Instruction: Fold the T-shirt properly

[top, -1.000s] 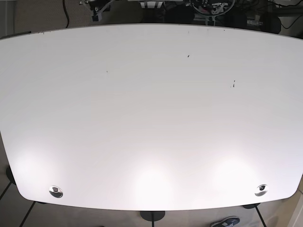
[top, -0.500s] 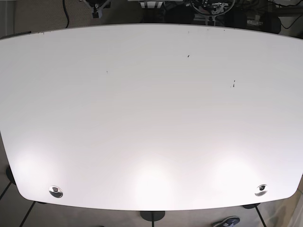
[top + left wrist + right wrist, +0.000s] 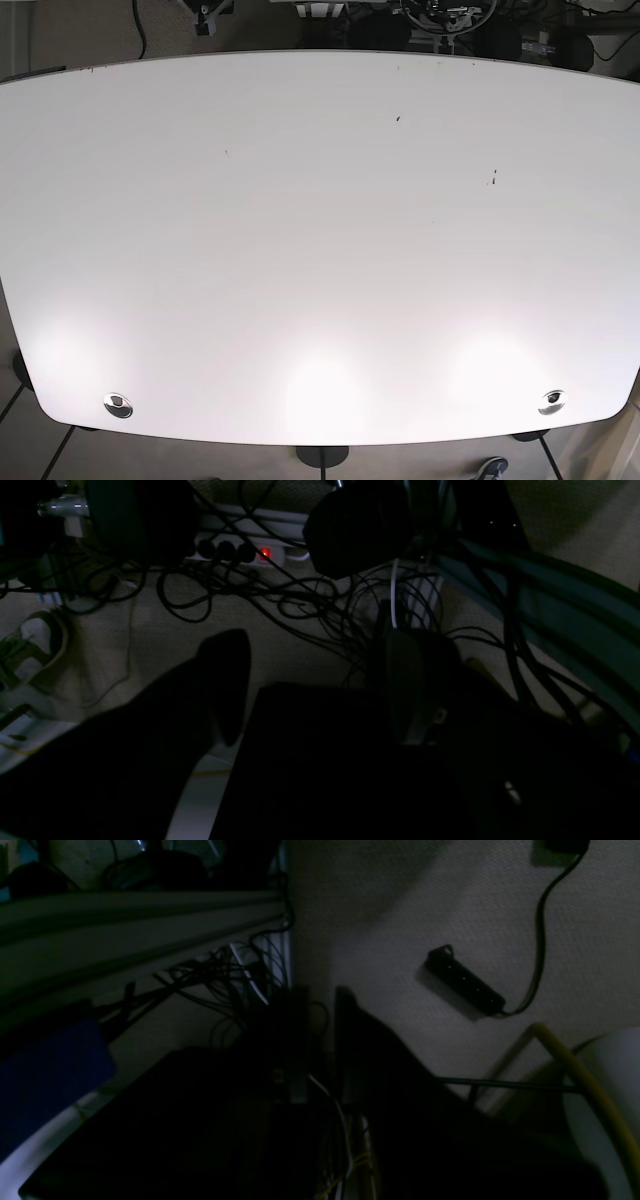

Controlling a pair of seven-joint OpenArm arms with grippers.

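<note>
Both arms hang off the table (image 3: 320,250), cameras aimed at a dim floor.

Base view: white tabletop, two metal discs at 7 o'clock (image 3: 118,405) and 5 o'clock (image 3: 551,402). The T-shirt shows in no view, so I cannot tell where it lies. Left gripper (image 3: 315,680): dark fingers (image 3: 225,680) stand spread apart above tangled cables (image 3: 280,595), power strip (image 3: 245,554) at 12 o'clock. Right gripper (image 3: 320,1040): fingers (image 3: 350,1040) close together in gloom, whether clamped I cannot tell; black strip (image 3: 465,982) at 2 o'clock.

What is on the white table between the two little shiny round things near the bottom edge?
Nothing. In the base view, the table is bare between the left disc and the right disc, with only bright light reflections there. No T-shirt shows.
</note>
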